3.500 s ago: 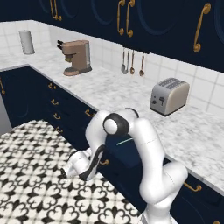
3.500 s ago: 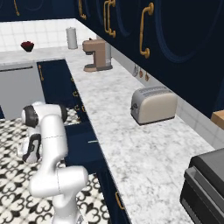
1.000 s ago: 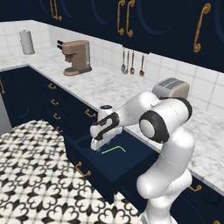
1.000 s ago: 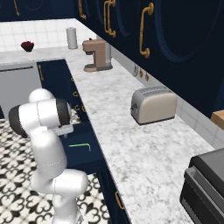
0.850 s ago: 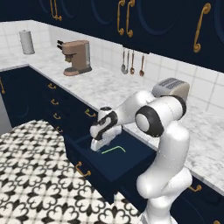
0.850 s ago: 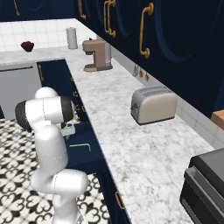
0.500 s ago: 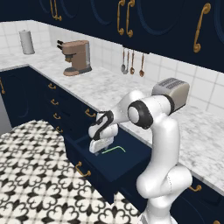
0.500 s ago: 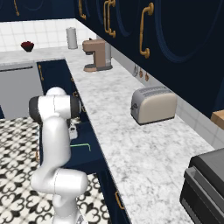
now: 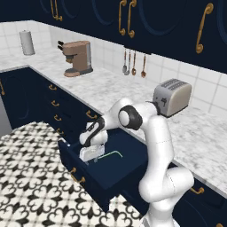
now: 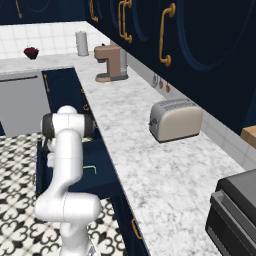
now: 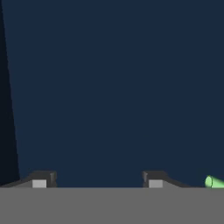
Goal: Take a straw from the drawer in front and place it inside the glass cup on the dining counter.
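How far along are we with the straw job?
Done: drawer is open. In hand: gripper is down inside it by the straw, jaws apart; the straw's end lies outside the fingertips, not gripped. Left: grasp, lift, carry it to the cup.

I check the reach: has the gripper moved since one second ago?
Yes. The gripper has moved outward toward the drawer's front, ending beside the straw.

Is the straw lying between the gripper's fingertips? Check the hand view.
No, the straw lies outside the right fingertip, with only drawer floor between.
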Robot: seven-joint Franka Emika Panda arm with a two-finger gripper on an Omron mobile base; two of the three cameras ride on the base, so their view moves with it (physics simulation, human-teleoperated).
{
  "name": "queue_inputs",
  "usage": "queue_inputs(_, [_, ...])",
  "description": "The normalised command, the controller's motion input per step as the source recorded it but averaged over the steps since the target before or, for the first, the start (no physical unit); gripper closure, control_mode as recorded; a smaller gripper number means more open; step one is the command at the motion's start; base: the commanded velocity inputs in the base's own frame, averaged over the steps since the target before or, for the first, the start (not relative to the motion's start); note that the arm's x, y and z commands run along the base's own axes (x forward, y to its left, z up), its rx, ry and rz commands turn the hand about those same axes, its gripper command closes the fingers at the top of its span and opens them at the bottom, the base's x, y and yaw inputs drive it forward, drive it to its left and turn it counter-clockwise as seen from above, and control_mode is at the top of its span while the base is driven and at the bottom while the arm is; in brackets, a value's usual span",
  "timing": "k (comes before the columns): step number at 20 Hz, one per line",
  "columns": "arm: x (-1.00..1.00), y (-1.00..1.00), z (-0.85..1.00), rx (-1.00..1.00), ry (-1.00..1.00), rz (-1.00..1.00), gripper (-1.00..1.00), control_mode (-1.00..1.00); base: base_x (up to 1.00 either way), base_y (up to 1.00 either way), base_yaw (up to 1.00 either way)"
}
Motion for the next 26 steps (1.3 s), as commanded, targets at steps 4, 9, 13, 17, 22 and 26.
queue_inputs(4, [-0.16,0.93,-0.24,0.00,0.05,0.00,-1.00,-1.00,0.00,0.00,0.00])
queue_inputs(9, [-0.63,0.63,0.22,-0.05,-0.06,-0.03,-1.00,-1.00,0.00,0.00,0.00])
queue_inputs(13, [-0.26,-0.42,0.33,-0.23,-0.17,-0.12,-1.00,-1.00,0.00,0.00,0.00])
queue_inputs(17, [-0.04,-0.76,0.14,-0.27,-0.13,-0.11,-1.00,-1.00,0.00,0.00,0.00])
queue_inputs(22, [0.01,-0.67,0.00,-0.20,-0.12,-0.02,-1.00,-1.00,0.00,0.00,0.00])
queue_inputs(26, [0.01,-0.61,0.00,-0.07,-0.09,0.00,-1.00,-1.00,0.00,0.00,0.00])
